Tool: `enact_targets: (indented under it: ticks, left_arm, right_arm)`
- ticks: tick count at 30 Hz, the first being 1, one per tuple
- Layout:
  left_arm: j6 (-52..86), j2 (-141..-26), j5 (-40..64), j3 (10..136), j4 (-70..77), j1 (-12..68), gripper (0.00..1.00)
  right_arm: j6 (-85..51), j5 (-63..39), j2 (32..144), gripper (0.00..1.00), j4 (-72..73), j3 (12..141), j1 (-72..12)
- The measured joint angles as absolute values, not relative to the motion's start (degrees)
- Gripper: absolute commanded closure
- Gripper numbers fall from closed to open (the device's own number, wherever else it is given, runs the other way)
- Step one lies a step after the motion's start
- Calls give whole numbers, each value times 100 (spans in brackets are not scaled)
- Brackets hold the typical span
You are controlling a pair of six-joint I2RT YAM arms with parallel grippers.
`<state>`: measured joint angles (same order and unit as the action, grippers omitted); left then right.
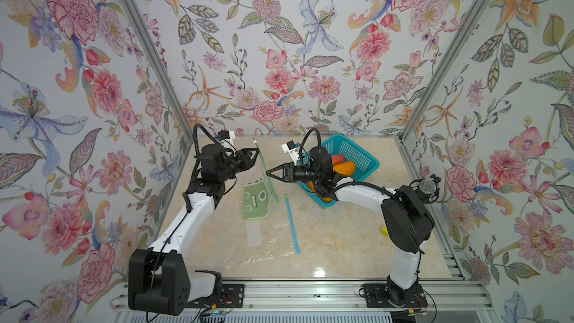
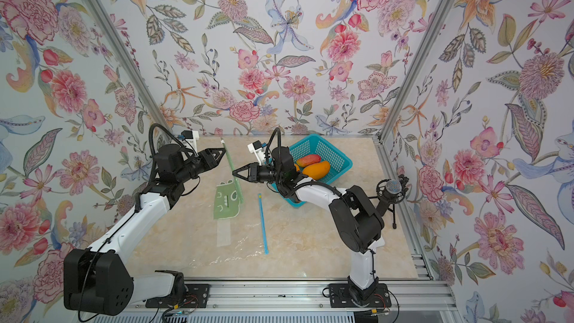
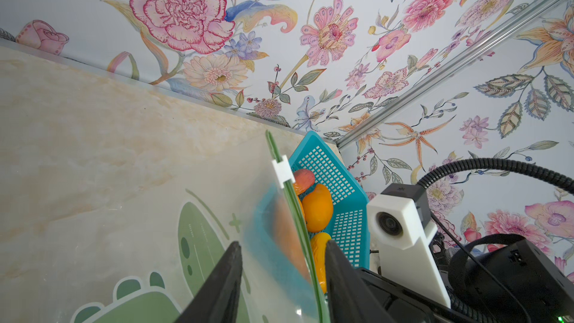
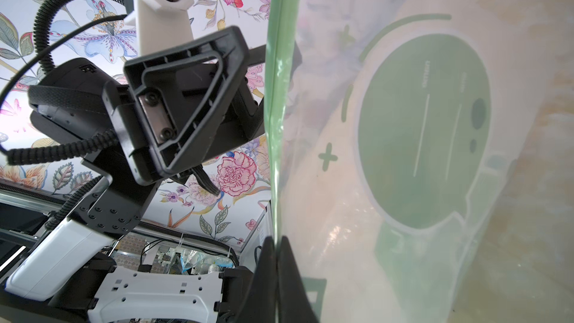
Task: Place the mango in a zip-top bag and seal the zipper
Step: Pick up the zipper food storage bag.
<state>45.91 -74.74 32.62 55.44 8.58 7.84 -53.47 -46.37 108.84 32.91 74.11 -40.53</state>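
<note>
The zip-top bag [image 1: 256, 200] is clear with a green print; its green zipper edge [image 1: 264, 163] is lifted off the table and carries a white slider [image 3: 283, 171]. My right gripper [image 4: 276, 239] is shut on that zipper edge, as both top views [image 2: 233, 172] show. My left gripper [image 3: 283, 243] faces it from the other side, open, its fingers straddling the zipper strip, which runs close to one finger [image 3: 334, 262]. An orange mango [image 2: 316, 169] lies in the blue basket [image 2: 329, 150] beside a reddish one [image 2: 308, 160]. Neither gripper holds a mango.
A second clear bag with a blue zipper strip [image 1: 292, 222] lies flat on the marble tabletop [image 1: 341, 243]. The basket stands at the back right, partly hidden behind my right arm. A microphone [image 2: 393, 186] stands at the right edge. Floral walls enclose three sides.
</note>
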Motion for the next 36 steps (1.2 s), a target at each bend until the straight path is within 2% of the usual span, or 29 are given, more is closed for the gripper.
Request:
enact_targets:
  ticks: [4, 6, 9, 11, 14, 15, 17, 19, 21, 22, 28, 33, 36]
  left_arm:
    - [4595, -7529, 3264, 5577, 849, 784, 52]
    - [4595, -7620, 3264, 5664, 816, 784, 53]
    - [4646, -7743, 3273, 5739, 808, 786, 62]
    - [4689, -7817, 3288, 5743, 808, 790, 72]
    - [4764, -7881, 3308, 5747, 775, 810, 97]
    - [4751, -7885, 3312, 5756, 729, 825, 100]
    - [4764, -7885, 3297, 5800, 624, 860, 100]
    - [4779, -7883, 3245, 5916, 408, 882, 100]
    - [4744, -7874, 3087, 6110, 89, 904, 100]
    - [4733, -7865, 2993, 6226, -78, 908, 100]
    - [4755, -7664, 2449, 6652, -871, 978, 100]
    - [4899, -7550, 2161, 6639, -1160, 1007, 100]
    - [4974, -7478, 2018, 6560, -1205, 1007, 100]
  right_arm:
    - [-5384, -4718, 10884, 100, 3304, 7411, -4066]
    - [-5369, -4757, 10884, 100, 3260, 7411, -4088]
    - [-5282, -4766, 10884, 100, 3096, 7413, -4163]
    - [-5221, -4779, 10884, 100, 2971, 7413, -4206]
    - [-5153, -4779, 10884, 100, 2845, 7413, -4248]
    - [-5133, -4777, 10884, 100, 2803, 7413, -4248]
    - [-5070, -4753, 10877, 86, 2681, 7415, -4246]
    - [-4877, -4659, 10807, 60, 2294, 7432, -4235]
    - [-4488, -4407, 10656, 45, 1592, 7537, -4246]
    - [-4281, -4230, 10549, 42, 1212, 7609, -4261]
    - [-2877, -2333, 9994, 37, -1079, 8715, -4681]
    - [-2163, -620, 10077, 29, -2307, 9876, -5546]
    - [-1938, 16, 10385, 31, -2797, 10429, -6016]
